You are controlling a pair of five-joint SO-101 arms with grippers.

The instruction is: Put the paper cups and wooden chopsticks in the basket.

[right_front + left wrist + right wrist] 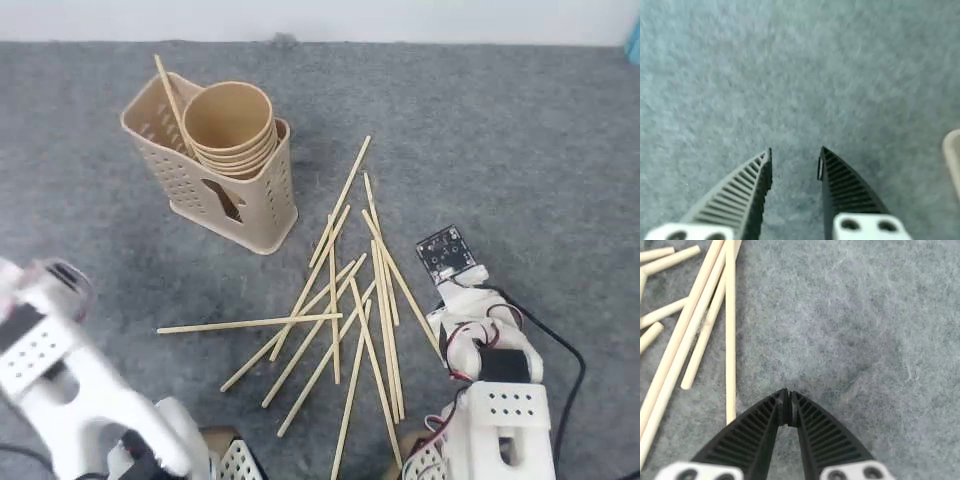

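Chopsticks of pale wood (pixel 340 320) lie scattered in a loose crisscross pile on the grey felt-covered table (pixel 520 130), between the two arms and near the beige perforated plastic basket (pixel 262 215). The basket stands upright and holds a nested stack of tan paper cups (pixel 228 125). A single wooden chopstick (pixel 170 92) leans inside it beside the stack. The white right arm (pixel 495 390) sits just beside the pile's edge. In its wrist view the black ribbed right gripper (pixel 789 402) has its jaws pressed together on nothing, over bare felt with several chopsticks close by. The left gripper (pixel 795 162) hangs with jaws apart and empty above bare felt, and the white left arm (pixel 60 380) stands well apart from the pile.
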